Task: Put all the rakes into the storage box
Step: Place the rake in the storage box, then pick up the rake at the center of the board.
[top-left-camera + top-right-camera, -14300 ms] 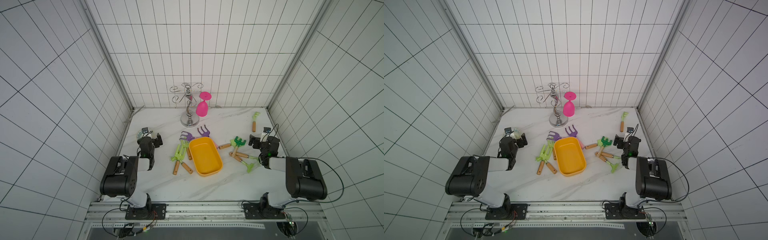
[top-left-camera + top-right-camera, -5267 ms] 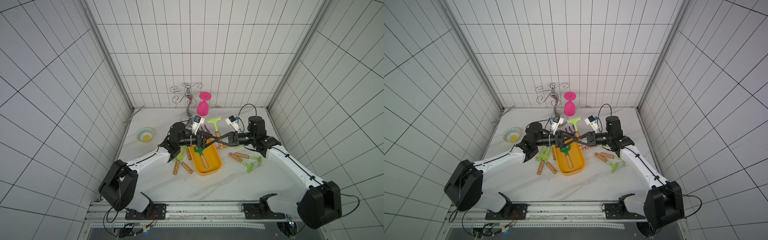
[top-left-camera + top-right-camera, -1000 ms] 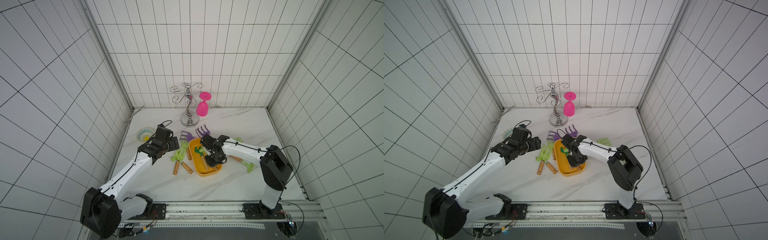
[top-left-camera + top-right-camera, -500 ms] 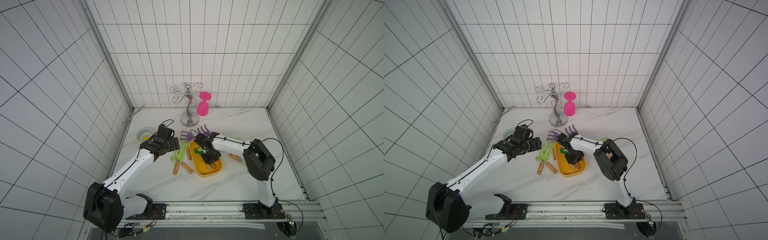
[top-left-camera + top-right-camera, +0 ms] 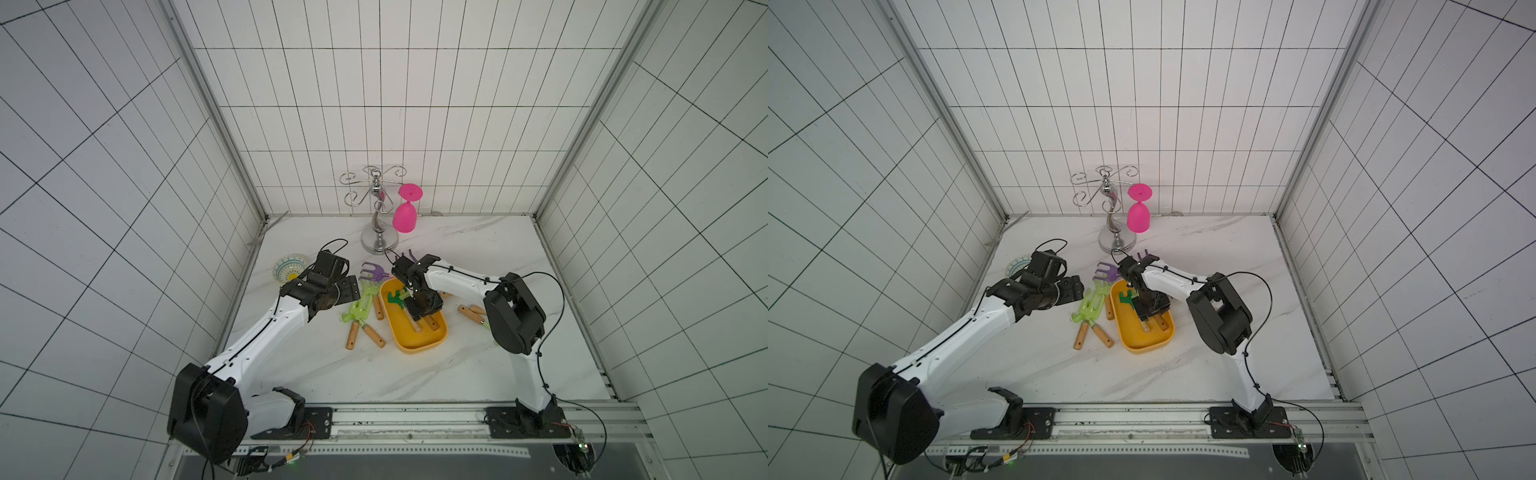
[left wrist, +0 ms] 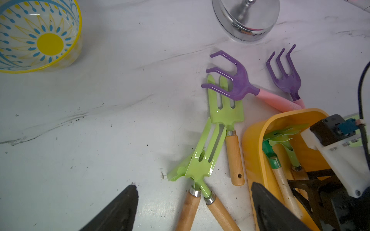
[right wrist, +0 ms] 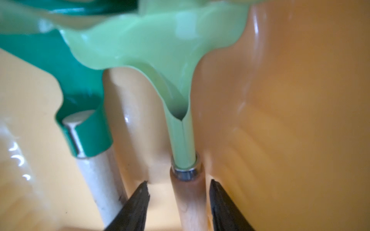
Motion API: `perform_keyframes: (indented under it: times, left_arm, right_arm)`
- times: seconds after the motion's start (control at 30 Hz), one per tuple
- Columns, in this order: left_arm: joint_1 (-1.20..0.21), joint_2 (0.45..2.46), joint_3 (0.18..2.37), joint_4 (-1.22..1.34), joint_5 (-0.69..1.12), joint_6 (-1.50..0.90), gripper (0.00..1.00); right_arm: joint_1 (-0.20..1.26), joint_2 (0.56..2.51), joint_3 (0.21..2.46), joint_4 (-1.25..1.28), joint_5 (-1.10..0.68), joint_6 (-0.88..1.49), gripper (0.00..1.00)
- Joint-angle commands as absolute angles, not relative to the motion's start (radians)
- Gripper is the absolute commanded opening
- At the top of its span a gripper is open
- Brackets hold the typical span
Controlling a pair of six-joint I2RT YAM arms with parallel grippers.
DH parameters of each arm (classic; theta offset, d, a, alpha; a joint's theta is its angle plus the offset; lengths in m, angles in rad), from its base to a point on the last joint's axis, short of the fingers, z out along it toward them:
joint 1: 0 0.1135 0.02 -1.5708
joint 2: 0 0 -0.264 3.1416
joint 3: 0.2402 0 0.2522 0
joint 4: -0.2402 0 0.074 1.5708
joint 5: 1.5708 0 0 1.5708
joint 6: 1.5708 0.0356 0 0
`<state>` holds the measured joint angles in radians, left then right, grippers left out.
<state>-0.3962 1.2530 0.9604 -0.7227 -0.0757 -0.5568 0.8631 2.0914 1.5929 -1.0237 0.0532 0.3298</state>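
beside the storage box point(image 5: 419, 344), on the white marbled surface point(image 5: 374, 386), lime-green tools point(image 6: 225, 108) with wooden handles are seen crossed. two purple rakes point(image 6: 235, 82) are found near a chrome stand point(image 5: 379, 239), and a patterned bowl point(image 6: 40, 40) is set well apart. inside the glossy yellow-orange tub, a dark-green rake point(image 7: 84, 124) is laid just beside the pale-green rake point(image 7: 156, 44). that rake's wooden handle is straddled by the right hand point(image 7: 179, 185), whose jaws are parted and not pinched on it. the left hand point(image 6: 193, 185) is held wide open over the lime-green tools, with nothing gripped.
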Motion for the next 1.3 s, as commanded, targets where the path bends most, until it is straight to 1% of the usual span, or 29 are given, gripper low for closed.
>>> perform_keyframes:
  times: [0.0,0.2,0.27,0.37,0.47,0.63,0.73,0.87,0.93,1.03,1.13,1.27]
  left_arm:
    - [-0.391,1.260,0.978,-0.715,-0.067,-0.541,0.90]
    - [-0.404,1.260,0.992,-0.689,-0.008,-0.491,0.89]
    - [-0.430,1.251,0.992,-0.677,-0.005,-0.475,0.89]
    - [-0.487,1.241,0.996,-0.659,-0.001,-0.452,0.88]
    - [-0.588,1.230,0.991,-0.605,0.004,-0.418,0.88]
    - [-0.759,1.292,1.054,-0.548,0.016,-0.330,0.88]
    - [-0.830,1.367,1.118,-0.542,0.027,-0.280,0.88]
    - [-0.922,1.509,1.228,-0.514,-0.013,-0.212,0.88]
    - [-0.963,1.592,1.315,-0.535,-0.060,-0.186,0.87]
    - [-0.985,1.699,1.461,-0.659,-0.094,-0.232,0.86]
    - [-0.985,1.720,1.476,-0.673,-0.091,-0.239,0.85]
    - [-0.981,1.679,1.456,-0.689,-0.088,-0.246,0.85]
  right_arm:
    - [0.857,2.049,1.630,-1.086,0.051,0.337,0.57]
    - [0.850,1.868,1.619,-1.096,0.020,0.390,0.63]
    - [0.838,1.804,1.630,-1.106,0.012,0.414,0.65]
    - [0.792,1.719,1.637,-1.145,0.023,0.480,0.65]
    - [0.699,1.620,1.535,-1.155,0.071,0.554,0.66]
    - [0.449,1.433,1.266,-1.094,0.022,0.595,0.66]
    - [0.322,1.353,1.170,-1.028,-0.015,0.581,0.66]
    - [0.230,1.334,1.135,-1.016,-0.030,0.524,0.66]
    - [0.209,1.344,1.103,-1.007,-0.039,0.497,0.68]
    - [0.184,1.363,1.060,-0.989,-0.091,0.503,0.67]
    - [0.179,1.377,1.019,-0.936,-0.142,0.562,0.67]
    - [0.178,1.420,1.015,-0.901,-0.153,0.650,0.67]
